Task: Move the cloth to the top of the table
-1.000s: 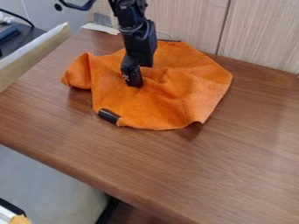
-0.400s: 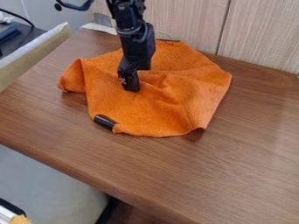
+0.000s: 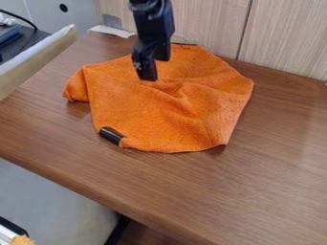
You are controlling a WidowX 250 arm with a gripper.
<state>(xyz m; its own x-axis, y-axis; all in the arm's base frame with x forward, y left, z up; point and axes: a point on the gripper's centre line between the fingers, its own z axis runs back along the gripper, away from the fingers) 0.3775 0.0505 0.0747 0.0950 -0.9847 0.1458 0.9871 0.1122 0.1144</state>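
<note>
Hand (image 3: 152,70) hanging over cloth (image 3: 153,115); clenched or released, cannot tell. Seemingly lifting away after dragging cloth toward near edge; next move calling for rising further, leaving cloth where it lies.

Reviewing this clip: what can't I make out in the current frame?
All in the camera view:
- Whatever lies beneath the orange cloth: covered by it.
- The black piece at its near left corner: too small to name.
- The arm higher up: cut off by the top edge.
- Gripper touching cloth or not: angle hides it.
</note>
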